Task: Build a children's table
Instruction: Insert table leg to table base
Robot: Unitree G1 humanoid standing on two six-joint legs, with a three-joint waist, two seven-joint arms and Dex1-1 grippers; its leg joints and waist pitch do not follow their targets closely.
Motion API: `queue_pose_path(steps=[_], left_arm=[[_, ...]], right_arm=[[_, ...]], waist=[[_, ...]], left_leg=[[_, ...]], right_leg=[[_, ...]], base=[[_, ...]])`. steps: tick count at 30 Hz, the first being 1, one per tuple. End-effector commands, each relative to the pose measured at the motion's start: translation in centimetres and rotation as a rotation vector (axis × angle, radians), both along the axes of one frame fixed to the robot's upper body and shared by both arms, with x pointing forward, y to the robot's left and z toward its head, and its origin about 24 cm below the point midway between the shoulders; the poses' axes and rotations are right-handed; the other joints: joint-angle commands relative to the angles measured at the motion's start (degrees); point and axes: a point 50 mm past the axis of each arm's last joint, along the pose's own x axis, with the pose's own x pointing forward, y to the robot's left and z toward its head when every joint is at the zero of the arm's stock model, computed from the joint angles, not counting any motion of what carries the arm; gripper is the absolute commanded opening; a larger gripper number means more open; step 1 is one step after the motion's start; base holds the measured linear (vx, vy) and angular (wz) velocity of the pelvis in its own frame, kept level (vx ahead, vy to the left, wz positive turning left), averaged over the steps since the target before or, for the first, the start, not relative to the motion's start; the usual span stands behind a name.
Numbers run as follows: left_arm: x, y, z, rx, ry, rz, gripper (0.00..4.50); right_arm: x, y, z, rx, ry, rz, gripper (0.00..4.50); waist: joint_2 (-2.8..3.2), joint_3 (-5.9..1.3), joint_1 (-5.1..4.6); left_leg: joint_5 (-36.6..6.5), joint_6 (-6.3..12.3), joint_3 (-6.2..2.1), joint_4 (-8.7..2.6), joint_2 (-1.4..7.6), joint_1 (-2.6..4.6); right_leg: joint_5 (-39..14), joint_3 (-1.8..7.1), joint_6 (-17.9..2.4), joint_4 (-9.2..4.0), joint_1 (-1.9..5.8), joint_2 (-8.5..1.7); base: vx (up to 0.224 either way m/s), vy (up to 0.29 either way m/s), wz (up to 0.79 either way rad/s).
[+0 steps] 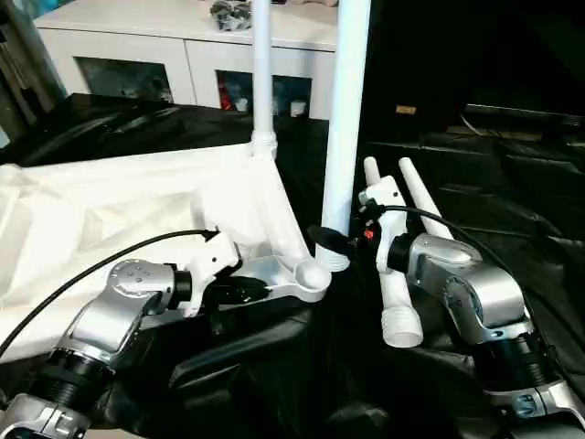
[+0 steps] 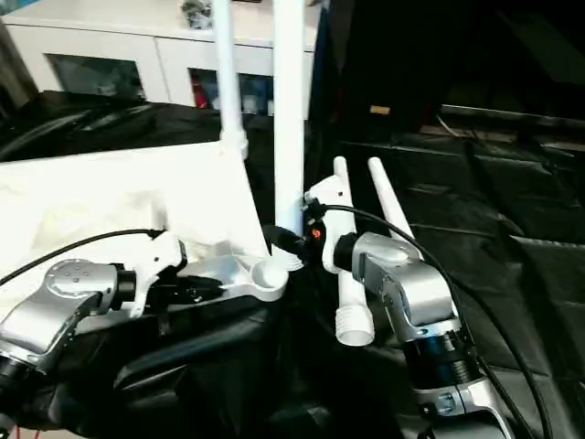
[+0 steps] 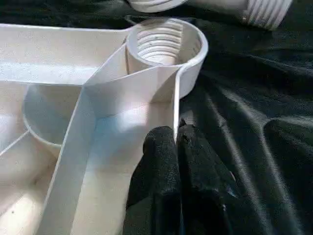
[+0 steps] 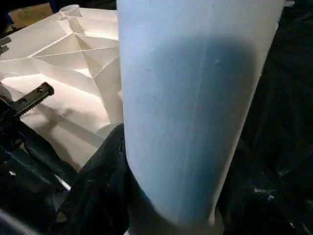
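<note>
Tabletop lies underside up at 9 o'clock, one leg already standing in its far corner.

Left gripper pinches the rim wall beside the near socket, likely to steady it.

Right gripper clasps an upright second leg just beside that socket, apparently for screwing in.

Two spare legs lie at 3 o'clock on the black cloth. White cabinet at 12.

Black crumpled cloth covers the work surface. White glass-door cabinet stands at eleven o'clock; a small grey object rests on its top.
</note>
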Motion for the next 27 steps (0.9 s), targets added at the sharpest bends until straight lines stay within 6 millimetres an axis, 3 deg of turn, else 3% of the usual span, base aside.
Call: queue_pose_path(steps=[1, 9, 13, 15, 19, 26, 27], left_arm=[[-0.26, 0.56, -0.81, 0.053, 0.034, 0.005, 0.01], [0.09, 1.17, -0.92, 0.169, -0.008, -0.012, 0.0], [0.57, 0.96, -0.58, 0.12, -0.007, 0.044, 0.0], [0.61, 0.91, -0.48, 0.105, -0.011, 0.05, 0.44], [0.39, 1.21, -0.73, 0.144, -0.007, 0.044, 0.7], [0.14, 1.47, -0.95, 0.153, 0.023, 0.047, 0.73], [0.15, 1.45, -0.94, 0.151, 0.024, 0.048, 0.44]], right_arm=[[0.08, 0.3, 0.7, -0.003, -0.014, 0.039, 1.91], [-0.07, 0.76, 0.72, -0.004, -0.004, 0.088, 1.91], [0.06, 0.85, 0.8, -0.005, -0.008, 0.091, 1.91], [0.1, 0.88, 0.86, -0.003, -0.01, 0.092, 1.91], [0.1, 1.08, 0.92, 0.012, -0.008, 0.094, 1.91], [0.27, 1.27, 0.76, 0.039, -0.005, 0.083, 1.91], [0.33, 1.29, 0.74, 0.043, -0.006, 0.081, 1.91]], waist=[[0.1, -3.78, 0.18], [-0.05, -3.69, 0.18], [-0.09, -3.53, 0.15], [-0.12, -3.45, 0.2], [-0.21, -3.45, 0.18], [-0.34, -3.52, 0.18], [-0.3, -3.52, 0.14]], left_leg=[[-11.5, -1.18, -1.6, -4.0, 3.05, 1.53], [-12.5, -1.55, -1.68, -4.1, 3.11, 1.63], [-13.9, -1.97, -1.65, -4.11, 3.09, 1.74], [-14.7, -2.19, -1.76, -4.15, 3.12, 1.79], [-15.3, -2.39, -1.85, -4.26, 3.14, 1.81], [-14.5, -2.15, -1.81, -4.22, 3.12, 1.78], [-14.4, -2.13, -1.79, -4.21, 3.11, 1.71]], right_leg=[[-10.1, 2.78, -11.5, -4.35, 2.23, -4.53], [-12.7, 2.84, -10.6, -4.57, 2.11, -4.58], [-15.5, 2.84, -10.3, -4.81, 1.95, -4.68], [-18.2, 2.82, -9.7, -5.08, 1.81, -4.78], [-19.2, 2.85, -9.0, -5.18, 1.67, -4.73], [-18.0, 2.84, -9.4, -5.05, 1.62, -4.74], [-17.5, 2.86, -9.7, -5.02, 1.64, -4.77]], base=[[0.0, 0.0, 0.0], [0.0, 0.0, 0.0], [0.0, 0.0, 0.0], [0.0, 0.0, 0.0], [0.0, 0.0, 0.0], [0.0, 0.0, 0.0], [0.0, 0.0, 0.0]])
